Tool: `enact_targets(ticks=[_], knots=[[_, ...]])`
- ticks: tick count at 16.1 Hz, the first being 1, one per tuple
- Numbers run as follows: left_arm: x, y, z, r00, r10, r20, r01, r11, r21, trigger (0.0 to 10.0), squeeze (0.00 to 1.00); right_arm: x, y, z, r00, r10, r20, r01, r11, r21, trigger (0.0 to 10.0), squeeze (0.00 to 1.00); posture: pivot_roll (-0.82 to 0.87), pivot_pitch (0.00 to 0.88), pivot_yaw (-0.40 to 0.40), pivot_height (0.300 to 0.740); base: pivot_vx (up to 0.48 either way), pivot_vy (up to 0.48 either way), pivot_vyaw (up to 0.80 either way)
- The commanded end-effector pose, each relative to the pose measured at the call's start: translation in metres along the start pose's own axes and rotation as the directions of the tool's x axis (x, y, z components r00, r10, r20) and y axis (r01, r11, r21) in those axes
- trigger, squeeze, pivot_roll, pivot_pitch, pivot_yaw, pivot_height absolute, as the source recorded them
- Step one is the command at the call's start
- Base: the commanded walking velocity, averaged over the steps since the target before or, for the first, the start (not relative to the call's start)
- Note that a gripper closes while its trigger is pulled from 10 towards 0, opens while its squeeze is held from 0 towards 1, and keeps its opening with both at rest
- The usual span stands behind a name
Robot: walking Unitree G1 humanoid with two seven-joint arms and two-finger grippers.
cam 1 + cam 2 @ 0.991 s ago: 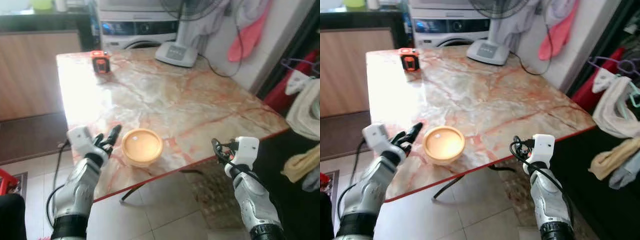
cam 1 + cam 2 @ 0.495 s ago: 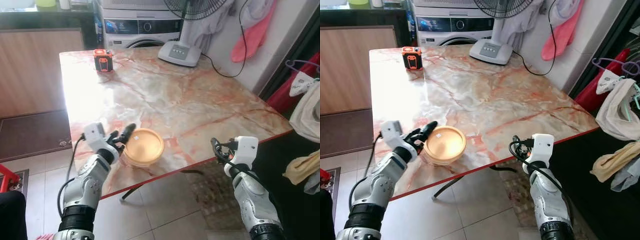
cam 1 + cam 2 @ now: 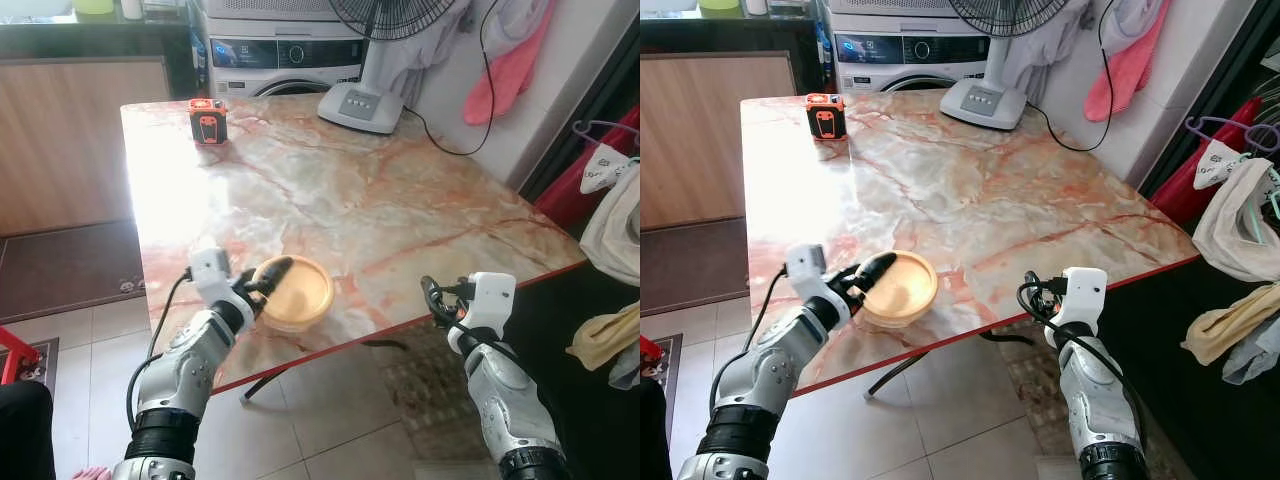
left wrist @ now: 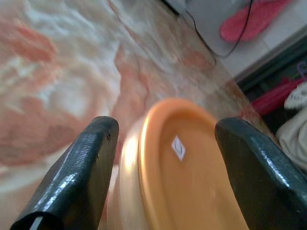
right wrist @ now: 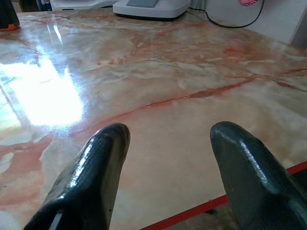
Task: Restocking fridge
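A round tub with an orange lid [image 3: 297,291] sits on the marble table [image 3: 380,200] close to its front edge. My left gripper [image 3: 266,279] is open at the tub's left side. In the left wrist view the tub's lid [image 4: 192,182] lies between its two black fingers [image 4: 86,158], one on each side of the rim. My right gripper [image 3: 433,300] hangs open at the table's front right edge. Bare marble and the table's red edge show between its fingers [image 5: 96,163].
An orange and black device [image 3: 207,121] stands at the table's far left corner, and a fan base [image 3: 360,105] at the far edge. A washing machine [image 3: 280,55] is behind the table. Clothes [image 3: 612,220] hang on the right. A dark mat [image 3: 70,270] lies on the floor at left.
My left gripper has reached to the right, from beside the tub to over its rim. The view shifted a little. The right arm has stayed still.
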State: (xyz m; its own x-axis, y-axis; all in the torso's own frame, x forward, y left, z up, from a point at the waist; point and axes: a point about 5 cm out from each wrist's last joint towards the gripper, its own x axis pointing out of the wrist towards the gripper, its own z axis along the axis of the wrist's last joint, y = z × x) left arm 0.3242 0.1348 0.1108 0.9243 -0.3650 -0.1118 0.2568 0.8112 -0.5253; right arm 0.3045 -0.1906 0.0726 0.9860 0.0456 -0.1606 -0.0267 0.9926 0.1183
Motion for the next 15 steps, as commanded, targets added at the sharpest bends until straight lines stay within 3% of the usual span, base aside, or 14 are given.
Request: enact_targets(ticks=[1,7,8,9,10,15], knots=[[0.0031,-0.005,-0.0057,0.999,-0.016,-0.041,0.016,1.0,0.006,10.0,0.0,0.0013,-0.0007,0.0082,1.0,0.001,0.02,-0.001,1.0,-0.018,10.0,0.0,-0.06,0.0,-0.148,0.74,0.0,0.0,0.0],[0.0044,-0.0044,-0.0091,0.998,0.005,-0.064,-0.005,1.0,-0.008,10.0,0.0,0.0017,0.0015,0.0069,1.0,0.007,0.01,-0.007,1.0,-0.021,10.0,0.0,-0.06,0.0,-0.148,0.74,0.0,0.0,0.0],[0.0047,-0.0046,-0.0096,0.998,0.007,-0.066,-0.007,1.0,-0.011,9.2,0.0,0.0017,0.0016,0.0069,1.0,0.007,0.009,-0.007,1.0,-0.021,10.0,0.0,-0.06,0.0,-0.148,0.74,0.0,0.0,0.0],[0.0052,-0.0041,-0.011,0.997,0.017,-0.075,-0.018,1.0,-0.02,1.4,0.0,0.0019,0.0019,0.0066,1.0,0.009,0.008,-0.009,1.0,-0.022,10.0,0.0,-0.06,0.0,-0.146,0.74,0.0,0.0,0.0],[0.0056,-0.0034,-0.0119,0.997,0.023,-0.08,-0.026,0.999,-0.026,0.0,0.0,0.0021,0.0022,0.0063,1.0,0.01,0.006,-0.01,1.0,-0.023,10.0,0.0,-0.06,0.0,-0.146,0.74,0.0,0.0,0.0],[0.0063,-0.0028,-0.0127,0.996,0.03,-0.085,-0.033,0.999,-0.039,0.0,0.0,0.0033,0.0025,0.0065,1.0,0.013,0.001,-0.013,1.0,-0.027,10.0,0.0,-0.06,0.0,-0.148,0.74,0.0,0.0,0.0]])
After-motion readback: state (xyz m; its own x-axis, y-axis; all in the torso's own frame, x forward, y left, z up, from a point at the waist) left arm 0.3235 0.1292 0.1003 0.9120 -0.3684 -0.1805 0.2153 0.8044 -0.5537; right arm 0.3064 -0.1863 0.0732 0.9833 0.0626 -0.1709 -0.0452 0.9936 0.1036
